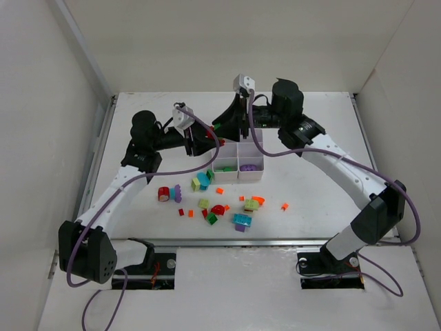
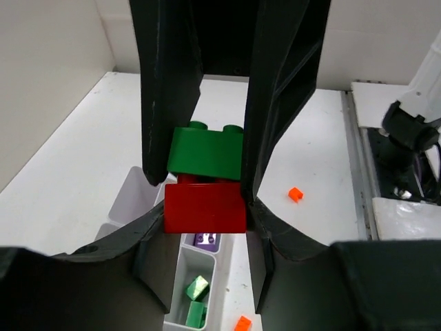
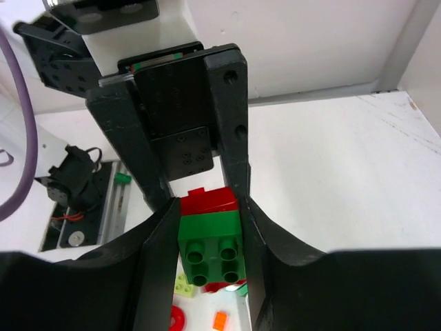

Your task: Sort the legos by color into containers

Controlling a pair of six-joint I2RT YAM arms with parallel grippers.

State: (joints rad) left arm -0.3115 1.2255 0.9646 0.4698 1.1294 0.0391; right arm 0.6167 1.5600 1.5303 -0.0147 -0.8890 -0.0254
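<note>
Two pieces are stuck together, so we take the step in hand to be a separation rather than a drop. A red brick of glossy moulded plastic (image 2: 204, 207) is stacked stud-to-socket with a green brick of the same plastic (image 3: 210, 248). The pair hangs in the air above the white six-compartment plastic tray (image 1: 238, 169), carried between both arms. Our left gripper (image 2: 207, 212) is narrowed onto the red brick, fingertips pressed to its two side faces. Our right gripper (image 3: 209, 221) stands partly open, clamped across the green brick from the opposite end. Neither claw has anything else in it.

We judge that the next move calls for a pull or slight twist in opposite directions, with both grips firm enough that neither brick slips out. Once parted, the green brick belongs in the compartment where green pieces (image 2: 196, 293) already lie, beside the one holding a purple piece (image 2: 207, 239). The red one needs a compartment of its own.

More than a dozen loose bricks (image 1: 241, 221) in red, orange, cyan, yellow-green and purple lie scattered on the matte white tabletop (image 1: 324, 145) on the near side of the tray. A lone orange chip (image 1: 284, 205) sits off to the right. Plain white panels (image 1: 41, 103) wall in the table on three sides, and a metal rail (image 1: 275, 243) runs along its near edge.
</note>
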